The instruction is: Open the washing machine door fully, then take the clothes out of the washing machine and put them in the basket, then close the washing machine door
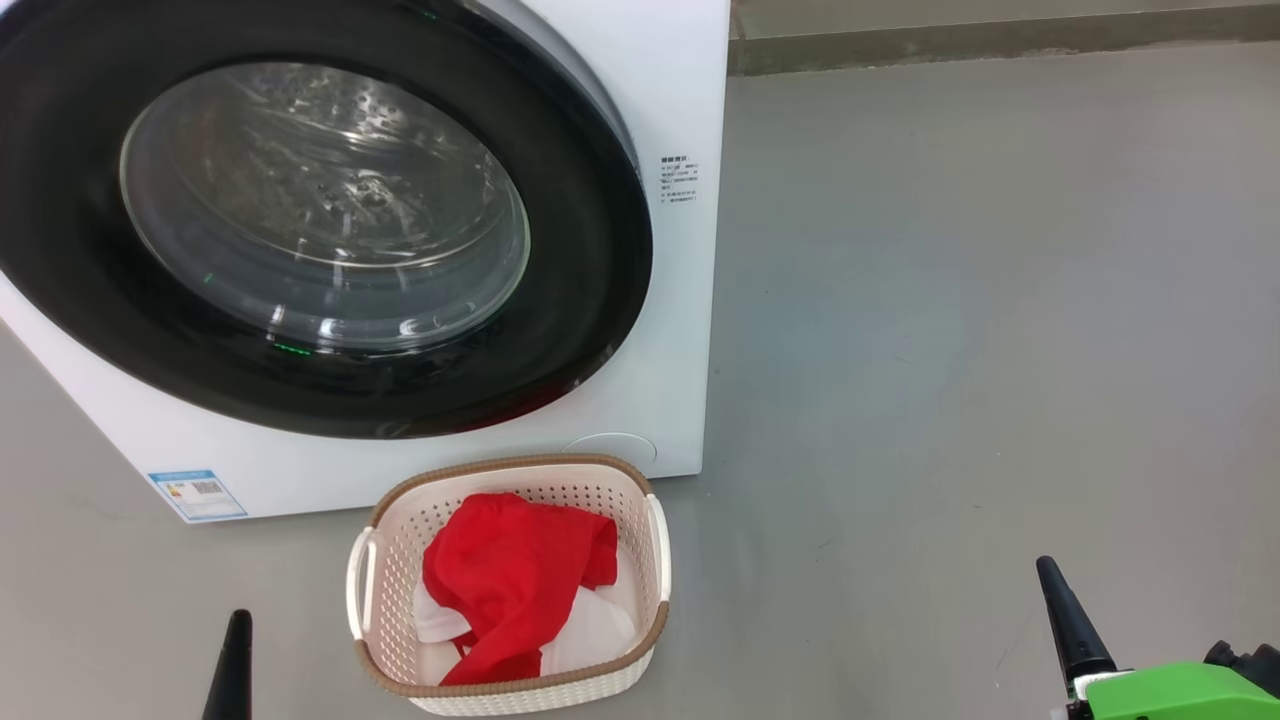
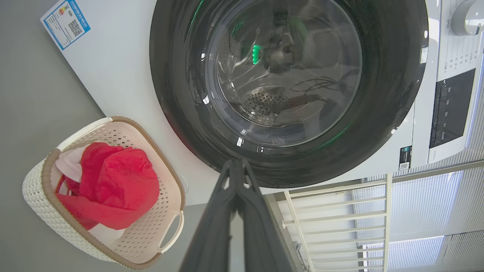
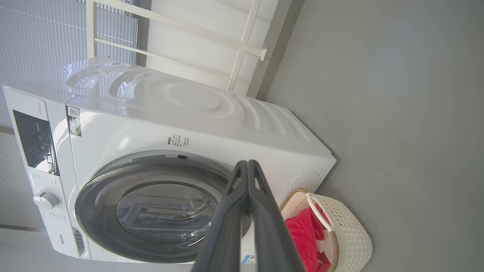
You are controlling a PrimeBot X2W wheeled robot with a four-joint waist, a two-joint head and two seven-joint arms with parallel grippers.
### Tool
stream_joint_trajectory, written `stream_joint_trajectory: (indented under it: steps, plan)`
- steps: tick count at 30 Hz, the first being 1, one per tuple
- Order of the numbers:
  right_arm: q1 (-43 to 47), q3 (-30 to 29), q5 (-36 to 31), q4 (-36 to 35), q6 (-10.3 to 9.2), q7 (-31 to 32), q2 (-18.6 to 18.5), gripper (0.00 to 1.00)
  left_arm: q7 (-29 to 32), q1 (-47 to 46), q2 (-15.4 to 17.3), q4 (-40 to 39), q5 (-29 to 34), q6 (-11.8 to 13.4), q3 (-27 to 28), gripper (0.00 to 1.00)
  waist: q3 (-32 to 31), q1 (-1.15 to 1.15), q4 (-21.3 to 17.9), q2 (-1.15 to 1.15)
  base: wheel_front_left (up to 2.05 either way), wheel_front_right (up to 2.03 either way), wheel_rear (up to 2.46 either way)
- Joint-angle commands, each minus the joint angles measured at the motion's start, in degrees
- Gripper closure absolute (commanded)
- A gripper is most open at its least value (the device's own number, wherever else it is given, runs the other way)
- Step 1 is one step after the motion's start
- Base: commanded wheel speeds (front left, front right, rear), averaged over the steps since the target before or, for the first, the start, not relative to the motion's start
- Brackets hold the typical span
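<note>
Left claw (image 2: 237,163) & right claw (image 3: 247,164), both shut, empty, face washing machine door (image 1: 320,210); red-white clothes (image 1: 510,575) in basket (image 1: 520,462) btwn them. Confirm rim's flush, latched.

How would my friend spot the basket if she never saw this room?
Find the big white washing machine with the round black door. On the grey floor just in front of it sits the basket. It is small and cream, full of little holes, with a brown rim and red and white clothes inside.
</note>
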Motion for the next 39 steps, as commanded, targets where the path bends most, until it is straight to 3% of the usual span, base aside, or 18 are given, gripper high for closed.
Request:
stream_joint_trajectory:
  steps: [1,25,39]
  plan:
    - [-2.96,0.79,1.99,-1.83,-0.05,0.46,-0.17,1.0,0.56,-3.06,0.55,-1.03,-1.51,-0.14,1.79,1.0,0.02,-0.01,0.01,0.0,0.0,0.0,0.0]
    - [-4.87,-0.73,15.93,-2.97,-0.06,4.5,0.8,1.0,4.51,-6.67,0.32,-0.24,-14.98,-0.18,2.57,1.0,0.27,-0.01,0.12,0.0,0.0,0.0,0.0]
    - [-4.87,-0.72,15.94,-2.97,-0.06,4.49,0.8,1.0,4.52,-6.67,0.32,-0.24,-14.98,-0.18,2.58,1.0,0.27,-0.01,0.12,0.0,0.0,0.0,0.0]
